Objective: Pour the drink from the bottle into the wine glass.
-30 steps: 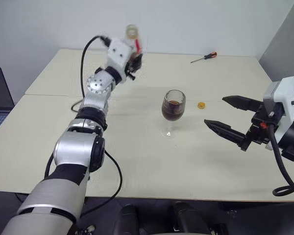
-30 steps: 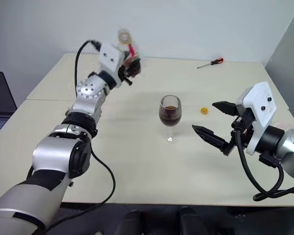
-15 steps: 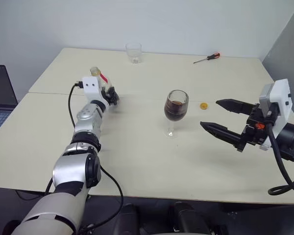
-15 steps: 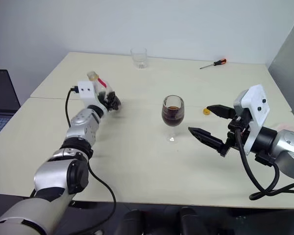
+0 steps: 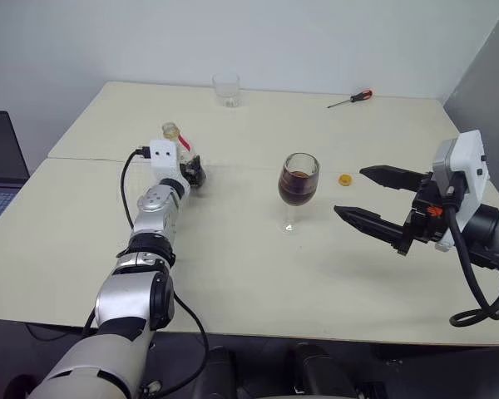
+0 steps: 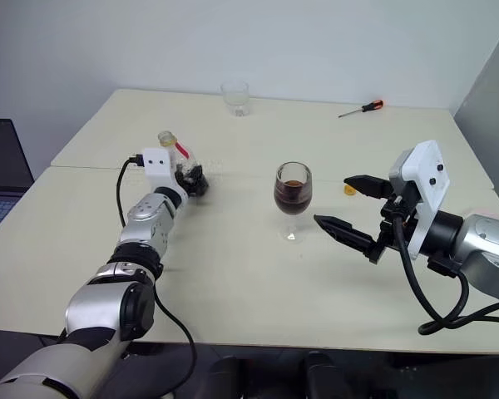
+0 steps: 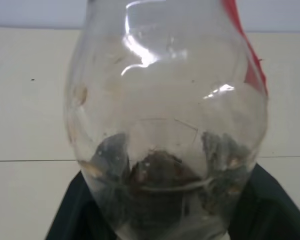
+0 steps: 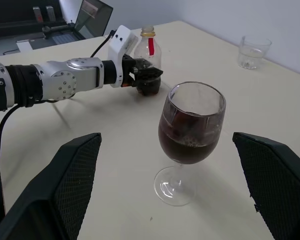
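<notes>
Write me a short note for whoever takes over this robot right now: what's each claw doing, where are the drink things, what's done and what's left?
Left gripper: around the bottle's base; grip unclear.
Right gripper: open, empty, beside the wine glass.
Bottle stands upright on the table, nearly empty. Glass holds the dark drink.
Done: pouring.
Left: let go of the bottle, pull back.

The bottle's (image 7: 165,125) mouth and base are cut off in the left wrist view, and the left gripper's fingers (image 7: 270,210) show there only as dark corners behind it. From the head, the left gripper (image 5: 195,173) hides the bottle's lower body; whether its fingers touch the plastic cannot be told. The right gripper's fingers (image 8: 65,185) are cut by the right wrist view's edges. The laptop (image 5: 0,162) is cut off at the left.
</notes>
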### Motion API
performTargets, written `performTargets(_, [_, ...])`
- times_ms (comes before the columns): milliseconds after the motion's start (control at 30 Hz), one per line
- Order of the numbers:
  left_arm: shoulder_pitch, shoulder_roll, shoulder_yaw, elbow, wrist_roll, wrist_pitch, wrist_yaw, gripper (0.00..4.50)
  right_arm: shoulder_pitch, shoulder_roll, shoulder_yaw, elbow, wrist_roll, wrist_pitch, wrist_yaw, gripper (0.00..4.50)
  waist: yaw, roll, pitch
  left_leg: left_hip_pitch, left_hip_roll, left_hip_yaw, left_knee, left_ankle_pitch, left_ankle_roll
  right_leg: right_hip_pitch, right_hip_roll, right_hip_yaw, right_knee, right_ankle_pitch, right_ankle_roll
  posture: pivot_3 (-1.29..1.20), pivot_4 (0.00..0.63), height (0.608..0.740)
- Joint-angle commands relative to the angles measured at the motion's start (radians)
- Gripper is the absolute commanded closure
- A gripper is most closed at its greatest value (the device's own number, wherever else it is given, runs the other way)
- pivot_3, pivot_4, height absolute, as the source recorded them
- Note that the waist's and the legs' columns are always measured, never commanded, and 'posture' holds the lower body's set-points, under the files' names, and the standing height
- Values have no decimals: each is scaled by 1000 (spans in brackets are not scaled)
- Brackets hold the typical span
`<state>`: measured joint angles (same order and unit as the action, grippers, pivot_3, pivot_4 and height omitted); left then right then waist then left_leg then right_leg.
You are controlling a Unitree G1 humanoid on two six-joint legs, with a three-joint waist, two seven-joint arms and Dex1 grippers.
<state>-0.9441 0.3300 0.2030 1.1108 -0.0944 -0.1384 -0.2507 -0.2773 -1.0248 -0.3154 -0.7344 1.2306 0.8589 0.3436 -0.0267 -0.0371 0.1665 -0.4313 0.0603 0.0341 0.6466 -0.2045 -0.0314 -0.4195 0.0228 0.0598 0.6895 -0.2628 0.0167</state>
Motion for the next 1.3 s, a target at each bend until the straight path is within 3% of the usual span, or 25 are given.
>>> performTargets(33, [-5,16,-17,-38,19,-15,0,610,-12,-1,-17,-2,-13,-12,1,0,0,0,0,0,0,0,0,0,0,0,0,0,0,0,0,0,150,740])
performTargets(100, [-4,21,-22,-44,27,-15,0,35,-12,-1,-17,-1,-16,-12,3,0,0,0,0,0,0,0,0,0,0,0,0,0,0,0,0,0,150,740])
performTargets(300, [16,46,-29,-93,35,-13,-12,35,-15,-5,-17,8,-24,-11,16,0,0,0,0,0,0,0,0,0,0,0,0,0,0,0,0,0,150,740])
performTargets(633, [113,112,-34,-381,9,106,-104,35,-76,1,37,67,-81,-13,93,0,-2,0,0,0,1,0,0,0,0,0,0,0,0,0,0,0,150,740])
performTargets(1300, [71,178,-28,-620,-61,215,-250,35,-185,68,128,168,-228,-19,238,0,-2,0,0,0,1,0,0,0,0,0,0,0,-1,0,0,0,150,740])
